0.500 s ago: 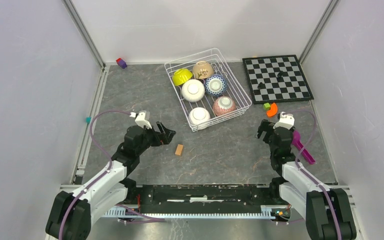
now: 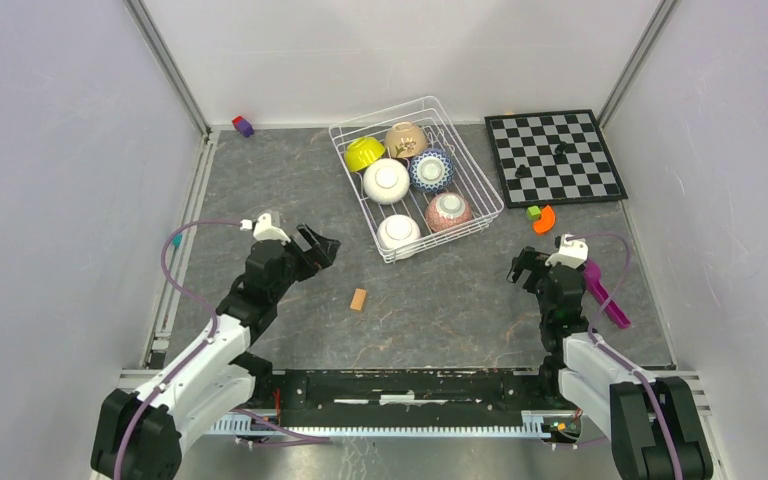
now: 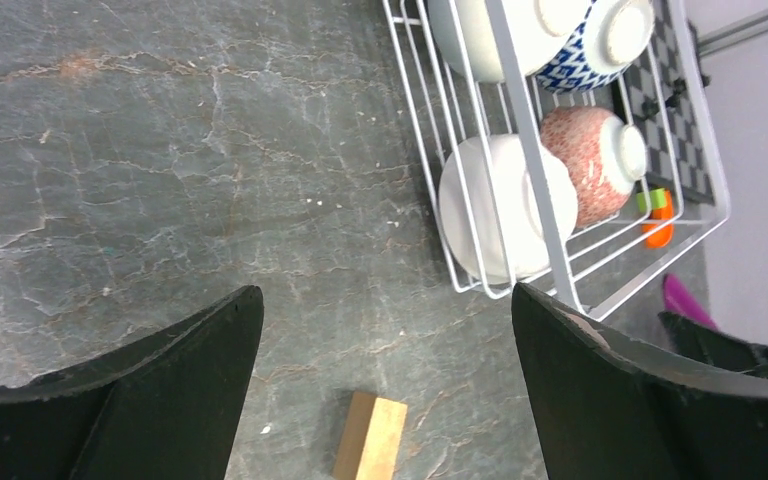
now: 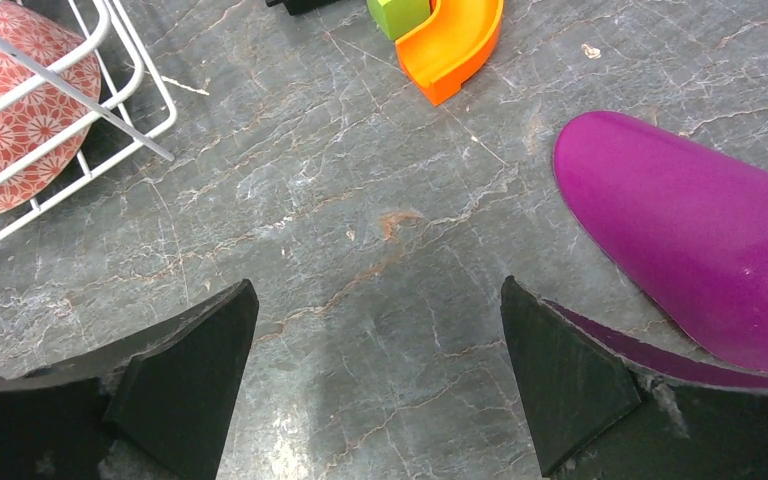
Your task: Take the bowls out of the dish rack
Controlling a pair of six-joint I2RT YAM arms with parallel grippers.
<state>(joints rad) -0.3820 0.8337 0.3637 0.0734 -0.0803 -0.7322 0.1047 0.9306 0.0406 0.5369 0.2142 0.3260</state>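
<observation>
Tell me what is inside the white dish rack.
The dish rack holds six bowls: lime-green, beige, blue-and-white, pink-red, a far white, a near white. Whatever lies under the bowls is covered and cannot be seen.

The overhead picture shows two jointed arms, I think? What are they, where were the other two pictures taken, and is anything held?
Yes: two robot arms bolted at the near edge of the table, seen from a camera above. Each ends in a two-finger claw, the left gripper and the right gripper. The other pictures come from cameras on the wrists; the dark shapes at the bottom are each claw's own fingers. Both claws are open and hold nothing. On the table stands a wire dish rack with six bowls inside, and near it a wooden block, a chessboard and a purple scoop.
</observation>
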